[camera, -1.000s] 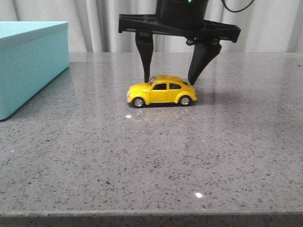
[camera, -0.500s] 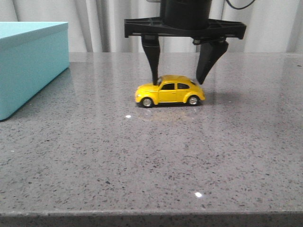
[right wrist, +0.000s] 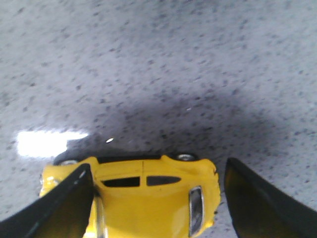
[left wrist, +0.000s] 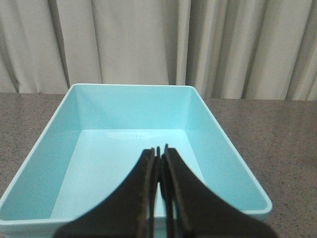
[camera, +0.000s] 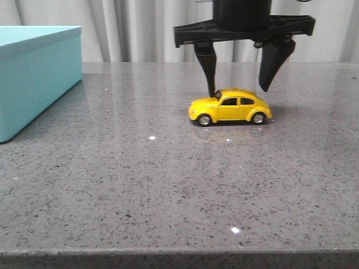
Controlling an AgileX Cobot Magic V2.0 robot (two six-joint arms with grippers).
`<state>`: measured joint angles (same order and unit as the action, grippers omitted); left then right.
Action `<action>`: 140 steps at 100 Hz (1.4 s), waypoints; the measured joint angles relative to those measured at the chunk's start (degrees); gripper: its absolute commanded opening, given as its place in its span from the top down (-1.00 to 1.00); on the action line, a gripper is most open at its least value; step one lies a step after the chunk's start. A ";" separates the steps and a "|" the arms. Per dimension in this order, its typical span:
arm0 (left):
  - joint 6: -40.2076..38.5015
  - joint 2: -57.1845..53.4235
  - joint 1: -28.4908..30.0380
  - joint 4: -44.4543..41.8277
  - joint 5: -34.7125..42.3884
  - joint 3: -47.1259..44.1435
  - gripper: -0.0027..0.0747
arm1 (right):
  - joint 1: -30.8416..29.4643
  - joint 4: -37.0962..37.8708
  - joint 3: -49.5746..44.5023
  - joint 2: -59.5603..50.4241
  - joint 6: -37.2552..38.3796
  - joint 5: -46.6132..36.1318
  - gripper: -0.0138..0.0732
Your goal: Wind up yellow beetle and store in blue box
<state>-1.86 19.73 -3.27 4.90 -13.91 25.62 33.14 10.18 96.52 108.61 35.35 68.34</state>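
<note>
The yellow beetle [camera: 230,107] stands on its wheels on the grey table, nose to the left. My right gripper [camera: 238,89] is open and straddles it from above. One finger [camera: 208,70] rests against the windscreen; the other [camera: 272,64] hangs clear behind the tail. The right wrist view shows the beetle [right wrist: 148,198] between the two fingers of the right gripper [right wrist: 158,168]. The blue box [camera: 33,73] stands at the far left. My left gripper [left wrist: 159,148] is shut and empty, above the open, empty box [left wrist: 133,106]. It is out of the front view.
The speckled grey table [camera: 168,185] runs to a front edge near the bottom of the front view. Pale curtains [camera: 129,28] hang behind the table.
My right gripper has moved to the right, and the beetle has rolled tail-first to the right with it, away from the blue box. The jaws have stayed open.
</note>
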 measured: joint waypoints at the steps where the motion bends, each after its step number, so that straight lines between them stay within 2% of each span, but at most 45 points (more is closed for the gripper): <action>1: 0.00 0.00 0.00 0.00 0.00 0.00 0.98 | -0.27 0.00 -0.14 0.00 0.00 0.00 -0.58; 21: 0.00 0.00 0.00 -0.03 0.00 0.00 0.98 | -2.68 0.00 -3.32 -2.24 -0.11 -0.29 -0.58; 43: 0.00 0.00 0.00 -0.03 0.00 0.00 0.98 | -7.13 1.78 -10.79 -7.46 -0.40 -1.04 -0.58; 63: 0.00 0.00 0.00 -0.03 0.00 0.00 0.98 | -9.94 2.95 -13.78 -11.84 -1.62 1.55 -0.58; 81: 0.00 0.00 0.00 -0.03 0.00 0.00 0.98 | -9.49 1.57 -13.78 -18.00 -2.59 1.55 -0.58; 119: 0.00 0.00 0.00 -0.03 0.00 0.00 0.98 | -3.83 1.21 -13.78 -29.20 -4.86 -1.12 -0.58; 140: 0.00 0.79 0.00 -0.03 -0.09 0.24 0.98 | -1.58 1.21 -17.21 -34.63 -5.43 -6.27 -0.58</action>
<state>-1.86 20.52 -3.27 4.88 -14.00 25.85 31.56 11.40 79.31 73.97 29.92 62.07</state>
